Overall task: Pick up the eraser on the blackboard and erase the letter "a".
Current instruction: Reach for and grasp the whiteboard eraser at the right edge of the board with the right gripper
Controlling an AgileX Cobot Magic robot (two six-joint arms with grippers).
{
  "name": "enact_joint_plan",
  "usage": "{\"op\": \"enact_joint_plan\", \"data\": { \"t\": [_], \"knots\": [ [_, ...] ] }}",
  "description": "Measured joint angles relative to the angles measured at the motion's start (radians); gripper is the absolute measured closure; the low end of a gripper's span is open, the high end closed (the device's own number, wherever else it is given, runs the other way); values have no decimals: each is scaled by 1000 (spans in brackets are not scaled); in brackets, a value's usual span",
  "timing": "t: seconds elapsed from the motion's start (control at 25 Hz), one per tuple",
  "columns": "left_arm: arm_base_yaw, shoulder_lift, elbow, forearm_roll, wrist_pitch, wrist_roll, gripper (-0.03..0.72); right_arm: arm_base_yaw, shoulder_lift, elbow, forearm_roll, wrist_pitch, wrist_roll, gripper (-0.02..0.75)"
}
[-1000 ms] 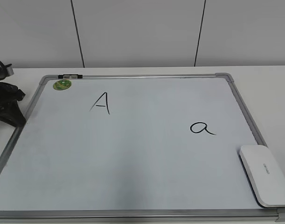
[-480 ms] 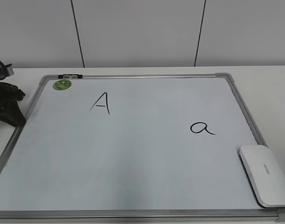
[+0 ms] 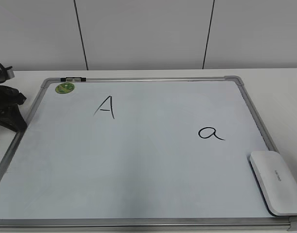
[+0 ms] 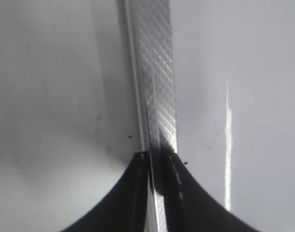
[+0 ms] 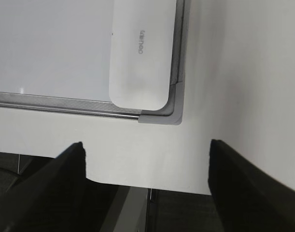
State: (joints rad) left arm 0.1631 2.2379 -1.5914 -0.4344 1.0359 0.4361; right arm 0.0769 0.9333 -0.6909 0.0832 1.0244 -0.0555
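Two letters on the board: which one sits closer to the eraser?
The small rounded lowercase letter "a", on the right of the blackboard, just up-left of the eraser in the near right corner. The tall angular capital "A" stands far off, upper left.

smooth white plastic eraser point(image 3: 276, 182), glossy blackboard point(image 3: 138, 160), cross-hatched metal frame point(image 4: 159, 87)

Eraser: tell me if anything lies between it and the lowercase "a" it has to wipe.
Nothing visible does. The eraser sits at the blackboard's near right corner, and only bare white board separates it from the letter "a".
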Motion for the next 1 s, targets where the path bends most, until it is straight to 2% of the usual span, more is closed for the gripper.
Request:
{"op": "enact_joint_plan", "data": {
  "t": [0.4, 0.56, 0.76, 1.0],
  "knots": [
    [0, 0, -1, 0, 4, 0, 629, 0, 337, -103, 21, -87, -4, 151],
    [0, 0, -1, 0, 4, 0, 629, 11, 408, -107, 21, -134, -4, 151],
    [0, 0, -1, 0, 4, 0, 629, 64, 502, -109, 0, -193, -4, 151],
    [0, 0, -1, 0, 4, 0, 629, 70, 565, -115, -23, -253, 0, 127]
  ]
}}
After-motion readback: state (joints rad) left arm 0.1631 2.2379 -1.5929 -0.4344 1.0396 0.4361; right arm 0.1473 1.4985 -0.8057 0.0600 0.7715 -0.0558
